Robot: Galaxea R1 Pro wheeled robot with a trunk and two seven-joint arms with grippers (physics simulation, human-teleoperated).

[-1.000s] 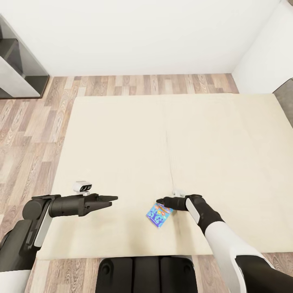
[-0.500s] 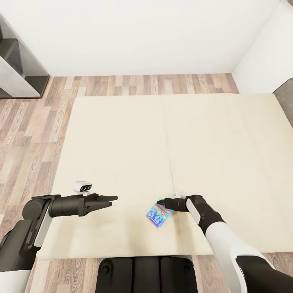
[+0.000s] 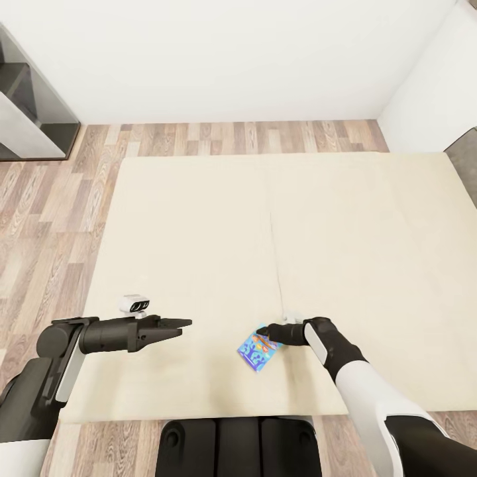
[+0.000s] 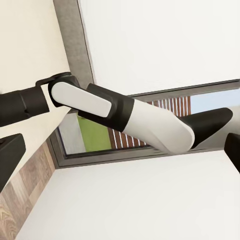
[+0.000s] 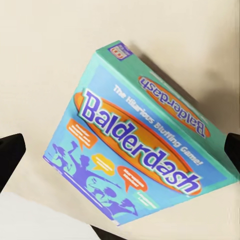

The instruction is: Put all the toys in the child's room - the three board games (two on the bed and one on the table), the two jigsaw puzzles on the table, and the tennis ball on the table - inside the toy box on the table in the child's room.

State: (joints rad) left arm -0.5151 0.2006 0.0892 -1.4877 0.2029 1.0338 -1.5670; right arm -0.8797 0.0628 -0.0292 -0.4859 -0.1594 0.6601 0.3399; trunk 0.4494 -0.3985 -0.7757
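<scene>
A board game (image 3: 258, 350) with a blue and teal "Balderdash" cover (image 5: 135, 140) lies on the cream bed (image 3: 199, 232), near its front edge. My right gripper (image 3: 265, 330) hovers right at the box's far side. In the right wrist view its open fingers (image 5: 10, 155) flank the box, and the right gripper (image 5: 120, 155) grips nothing. My left gripper (image 3: 182, 324) is held out level over the bed to the left, open and empty (image 4: 125, 155). The toy box, jigsaw puzzles and tennis ball are out of view.
Wood-plank floor (image 3: 53, 199) runs along the bed's left and far sides, with white walls behind. A grey shelf unit (image 3: 26, 112) stands at the far left. My dark base (image 3: 238, 444) touches the bed's near edge. The left wrist view looks across at my right arm (image 4: 125, 115).
My right arm has crept slightly toward the bed's near edge. The board game and left arm stay about where they were.
</scene>
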